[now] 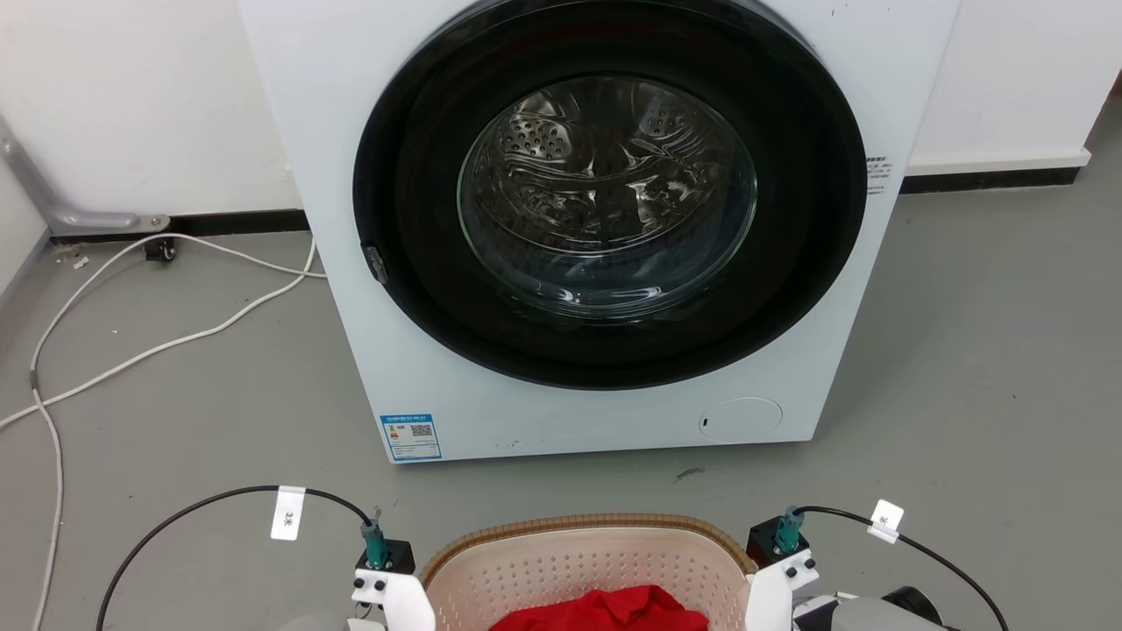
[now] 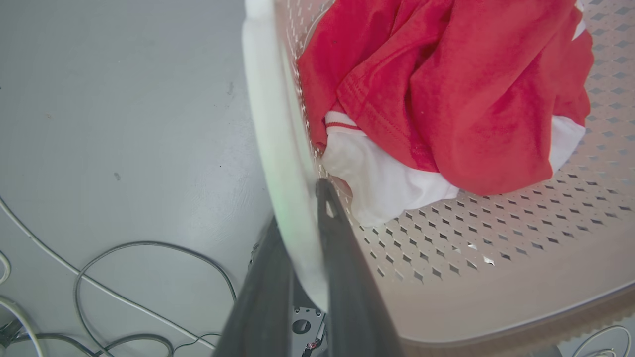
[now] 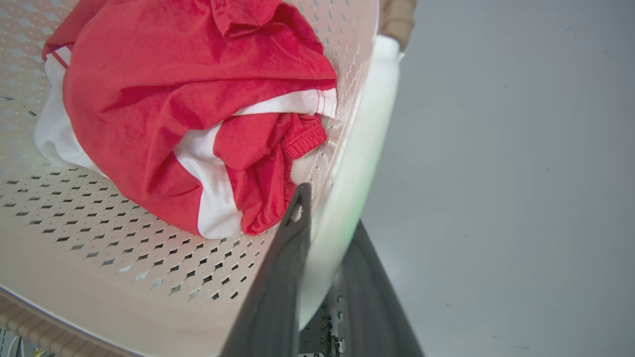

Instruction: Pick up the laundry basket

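- Head view: the laundry basket (image 1: 578,565) is seen at the near edge, in front of the washing machine (image 1: 605,421) but apart from it. Whether its base rests on the floor cannot be told.
- The left gripper (image 2: 299,210) is clamped on the basket's white left handle, one finger inside the wall and one outside.
- The right gripper (image 3: 328,210) is clamped likewise on the right handle.
- Both arms are held low on either side of the basket, with the fingers pointed downward along its walls.
- A slip is judged the main risk: the smooth, thin handles are pinched only by narrow fingers.
- If one arm were raised ahead of the other, the basket could be tilted and the red and white clothes (image 2: 446,89) slid to one side.
- Cables (image 2: 149,248) lie on the floor at the left and could be snagged.
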Controlling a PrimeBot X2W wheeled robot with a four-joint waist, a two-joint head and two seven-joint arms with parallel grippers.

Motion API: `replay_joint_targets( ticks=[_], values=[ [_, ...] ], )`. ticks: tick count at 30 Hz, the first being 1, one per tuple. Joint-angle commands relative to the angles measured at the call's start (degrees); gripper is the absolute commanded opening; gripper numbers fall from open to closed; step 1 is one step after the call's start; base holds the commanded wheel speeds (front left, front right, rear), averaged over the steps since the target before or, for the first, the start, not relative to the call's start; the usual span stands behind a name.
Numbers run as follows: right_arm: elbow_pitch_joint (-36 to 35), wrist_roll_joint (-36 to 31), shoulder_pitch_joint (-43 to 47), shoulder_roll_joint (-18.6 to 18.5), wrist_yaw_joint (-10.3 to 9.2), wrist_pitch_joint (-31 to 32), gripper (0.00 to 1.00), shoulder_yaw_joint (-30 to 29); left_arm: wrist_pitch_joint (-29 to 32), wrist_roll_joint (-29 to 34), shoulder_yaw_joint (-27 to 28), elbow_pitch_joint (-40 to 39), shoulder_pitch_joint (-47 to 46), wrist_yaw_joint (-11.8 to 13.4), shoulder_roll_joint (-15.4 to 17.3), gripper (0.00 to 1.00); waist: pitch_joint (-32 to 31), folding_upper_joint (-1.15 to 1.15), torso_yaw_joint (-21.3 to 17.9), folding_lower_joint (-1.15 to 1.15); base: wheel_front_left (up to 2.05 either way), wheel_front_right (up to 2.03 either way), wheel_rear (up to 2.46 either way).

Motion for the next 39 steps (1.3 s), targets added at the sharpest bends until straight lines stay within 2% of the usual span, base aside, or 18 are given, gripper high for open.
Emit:
replay_joint_targets(
  ticks=[1, 39],
  values=[
    [-0.51, -0.21, 0.16, 0.77, 0.18, -0.17, 0.00, 0.25, 0.12, 0.02, -0.43, -0.44, -0.77, -0.70, -0.41, 0.00, 0.04, 0.00, -0.01, 0.00, 0.00, 0.00, 0.00],
    [-0.42, -0.85, 0.48, 0.66, 0.18, 0.15, 0.00, 0.26, 0.04, -2.38, -2.87, -0.20, -0.64, -0.70, -0.02, 0.00, 0.30, 0.00, 0.15, 0.00, 0.00, 0.00, 0.00]
  ],
)
